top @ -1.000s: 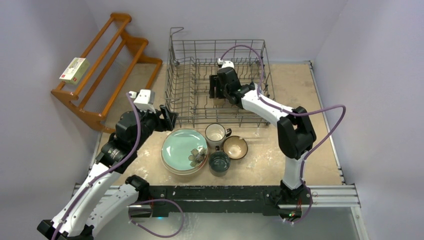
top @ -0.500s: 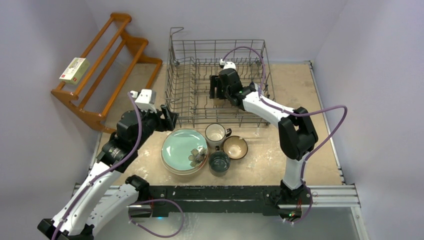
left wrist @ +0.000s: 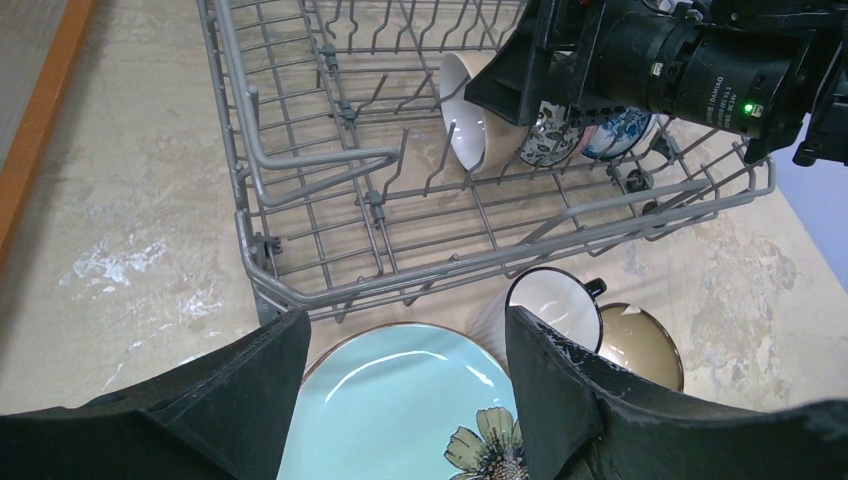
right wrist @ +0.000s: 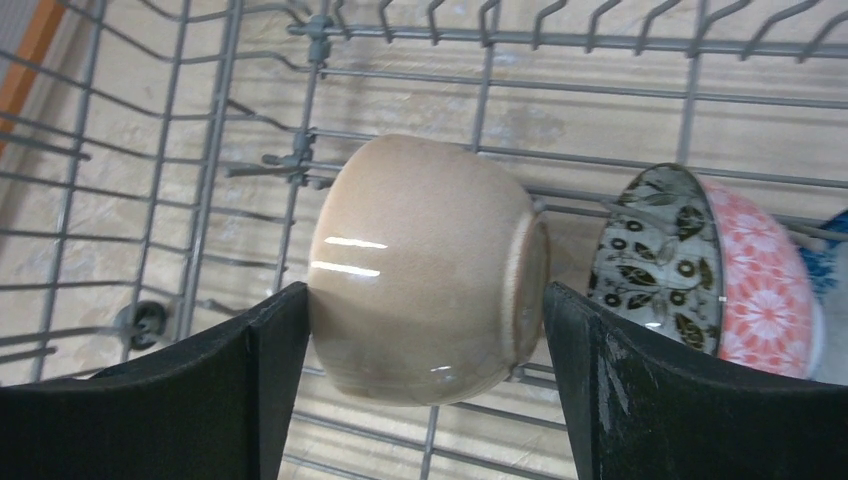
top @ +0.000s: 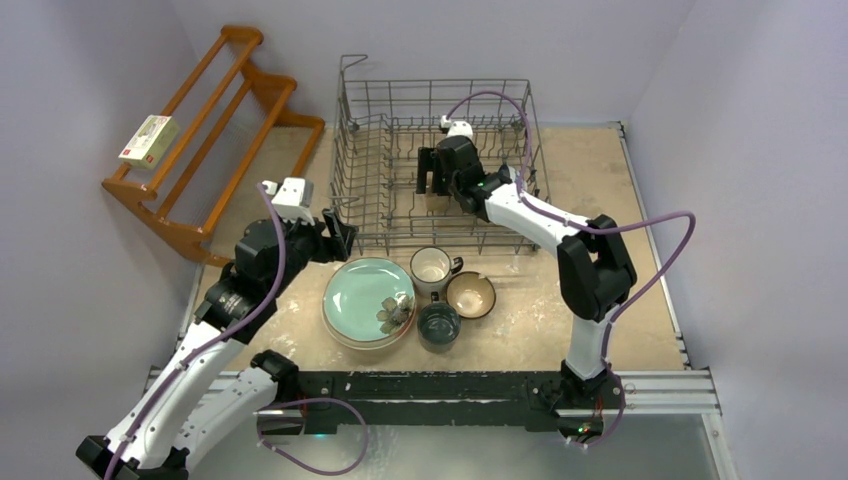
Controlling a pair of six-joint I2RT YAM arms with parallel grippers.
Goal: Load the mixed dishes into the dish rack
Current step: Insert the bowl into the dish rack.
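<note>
The fingers [right wrist: 200,400] of the right gripper [right wrist: 425,290] stand wider apart than a second ago. They now flank the beige bowl [right wrist: 420,270] without clamping it (light pad contact cannot be ruled out). The bowl lies on its side on the tines of the dish rack [right wrist: 480,100], beside a patterned bowl [right wrist: 700,270]. Judgement: this item is delivered. The left gripper [left wrist: 402,325] hovers spread and empty over the mint green plate [left wrist: 400,410]. The white mug [top: 432,266], dark teal mug [top: 438,322] and tan bowl [top: 470,295] are not yet loaded.
</note>
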